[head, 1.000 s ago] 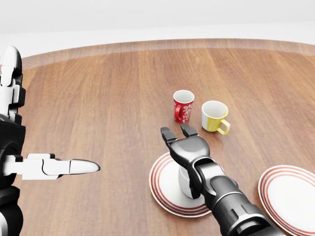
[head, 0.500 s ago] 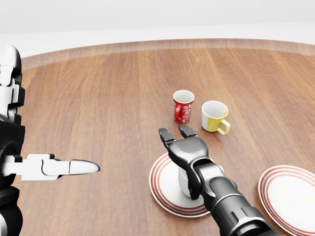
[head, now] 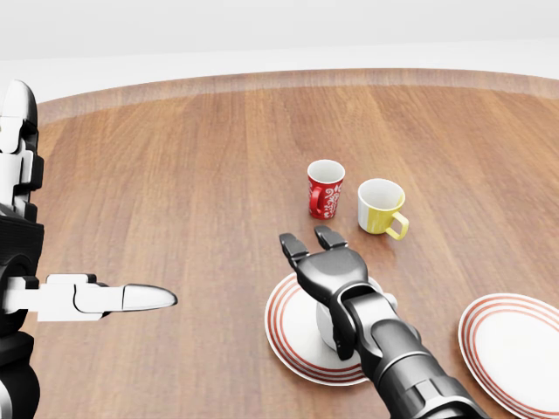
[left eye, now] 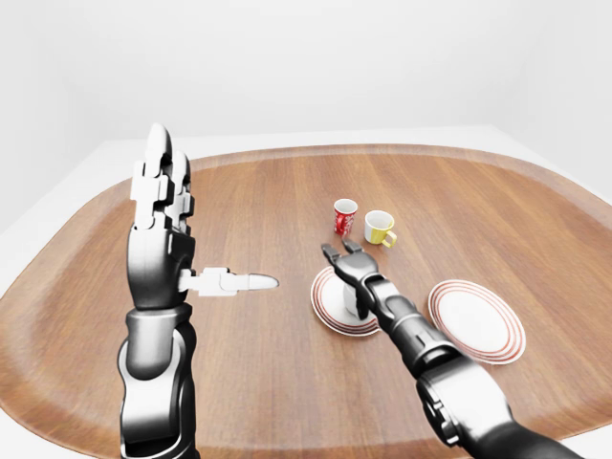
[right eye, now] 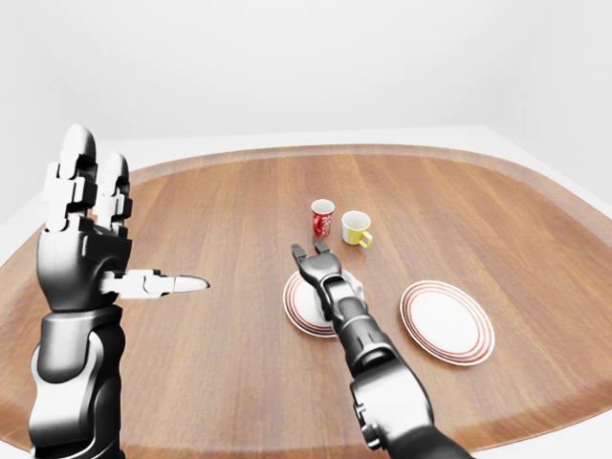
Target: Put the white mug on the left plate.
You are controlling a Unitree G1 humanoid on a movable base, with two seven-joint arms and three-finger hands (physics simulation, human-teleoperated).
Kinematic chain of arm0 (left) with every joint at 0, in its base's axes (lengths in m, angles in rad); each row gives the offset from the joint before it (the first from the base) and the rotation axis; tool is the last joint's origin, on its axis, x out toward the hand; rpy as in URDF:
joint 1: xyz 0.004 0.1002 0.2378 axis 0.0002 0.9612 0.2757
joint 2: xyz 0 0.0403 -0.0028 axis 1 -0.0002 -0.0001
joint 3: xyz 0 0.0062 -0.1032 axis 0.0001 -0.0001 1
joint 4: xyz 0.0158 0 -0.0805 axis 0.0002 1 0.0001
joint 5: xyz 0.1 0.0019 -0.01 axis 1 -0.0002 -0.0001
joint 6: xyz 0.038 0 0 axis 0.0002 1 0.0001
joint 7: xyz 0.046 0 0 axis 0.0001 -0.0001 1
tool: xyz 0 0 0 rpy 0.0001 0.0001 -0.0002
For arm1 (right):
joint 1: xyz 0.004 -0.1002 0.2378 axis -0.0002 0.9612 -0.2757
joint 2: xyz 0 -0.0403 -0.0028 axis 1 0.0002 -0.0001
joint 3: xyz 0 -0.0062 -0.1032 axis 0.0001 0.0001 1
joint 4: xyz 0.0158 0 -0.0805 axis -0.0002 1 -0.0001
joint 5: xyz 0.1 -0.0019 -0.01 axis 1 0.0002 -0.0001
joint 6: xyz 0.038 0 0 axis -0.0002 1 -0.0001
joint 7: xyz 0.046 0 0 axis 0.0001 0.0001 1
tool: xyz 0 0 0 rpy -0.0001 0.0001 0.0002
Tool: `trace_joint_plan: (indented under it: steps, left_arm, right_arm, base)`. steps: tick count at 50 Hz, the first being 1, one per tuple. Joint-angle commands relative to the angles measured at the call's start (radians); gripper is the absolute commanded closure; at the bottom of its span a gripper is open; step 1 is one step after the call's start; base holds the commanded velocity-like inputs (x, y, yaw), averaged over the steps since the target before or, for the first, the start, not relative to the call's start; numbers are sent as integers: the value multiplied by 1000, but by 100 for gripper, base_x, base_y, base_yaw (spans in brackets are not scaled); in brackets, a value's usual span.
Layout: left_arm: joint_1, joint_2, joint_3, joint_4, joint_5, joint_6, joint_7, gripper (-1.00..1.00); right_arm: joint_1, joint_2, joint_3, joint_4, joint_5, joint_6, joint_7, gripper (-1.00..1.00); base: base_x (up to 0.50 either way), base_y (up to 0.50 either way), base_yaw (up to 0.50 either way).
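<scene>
The white mug (head: pixel 324 326) stands upright on the left plate (head: pixel 286 325), a white plate with red rings; my right forearm hides most of it. My right hand (head: pixel 303 238) is open, its fingers stretched out flat above the plate's upper edge and not closed round the mug. My left hand (left eye: pixel 206 218) is open and empty, held upright far to the left, with its thumb (head: pixel 131 297) pointing right over the wood.
A red patterned mug (head: pixel 325 188) and a yellow mug (head: pixel 380 207) stand side by side just above the left plate. A second red-ringed plate (head: pixel 515 345) lies at the lower right. All sit on a large rounded wooden table (head: pixel 175 175).
My right hand has shifted slightly left and down in the head view, with its fingers still spread. The mug stays on the left plate. The left hand has not moved.
</scene>
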Motion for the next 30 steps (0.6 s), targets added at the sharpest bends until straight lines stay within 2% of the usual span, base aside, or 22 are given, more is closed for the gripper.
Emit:
trace_joint_plan:
  steps: [1,20,30]
  left_arm:
    - [1,-1,-1,-2,1,0,0,-100]
    - [0,0,0,-4,1,0,-1,-100]
    - [-1,-1,-2,-5,2,0,0,-100]
  right_arm:
    - [29,0,-1,-54,-4,0,33,-100]
    - [102,6,-8,-233,-6,0,130,-100]
    - [176,9,-13,-426,-4,0,237,-100]
  base:
    - [0,0,0]
    - [0,0,0]
    - [0,0,0]
